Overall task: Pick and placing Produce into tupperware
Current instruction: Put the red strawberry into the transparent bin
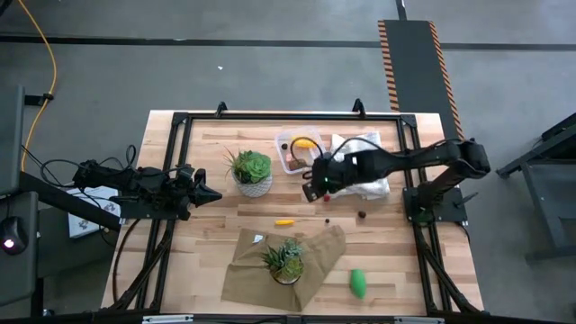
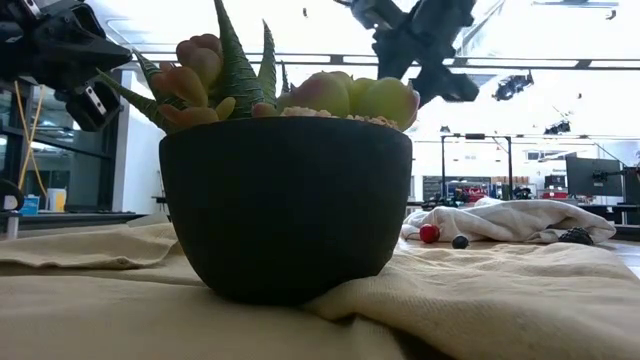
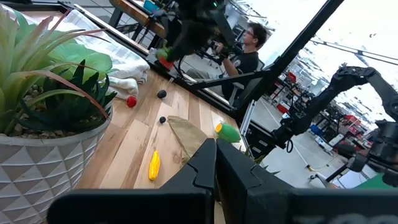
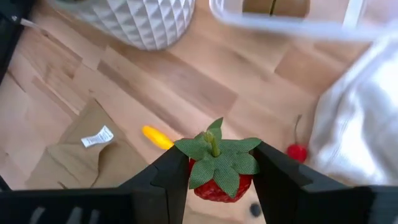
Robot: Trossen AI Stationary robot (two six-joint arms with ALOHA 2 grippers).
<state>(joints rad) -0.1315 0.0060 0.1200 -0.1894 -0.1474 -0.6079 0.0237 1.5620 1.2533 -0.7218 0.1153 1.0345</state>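
Note:
My right gripper (image 4: 216, 179) is shut on a red toy strawberry with a green leafy cap (image 4: 217, 155), above the table between the white pot and the white cloth (image 1: 317, 184). The clear tupperware (image 1: 300, 149) stands just beyond it and holds a yellow piece and a brown ball. A yellow piece (image 1: 284, 221), a red berry (image 4: 296, 151), tiny dark ones (image 1: 362, 214) and a green piece (image 1: 358, 283) lie on the table. My left gripper (image 1: 205, 193) waits shut near the left edge. My right gripper pinches the strawberry's red body (image 4: 211, 188) between its two fingers (image 4: 176, 173), one on each side, coming from above and slanting in from the table's right. The strawberry is lifted clear of the table, leafy cap toward the camera.
A succulent in a white faceted pot (image 1: 252, 173) stands left of the tupperware. A dark pot with a plant (image 1: 286, 261) sits on a tan cloth (image 1: 315, 256) near the front. A crumpled white cloth (image 1: 364, 167) lies right of the tupperware. A person (image 3: 249, 53) sits beyond the table.

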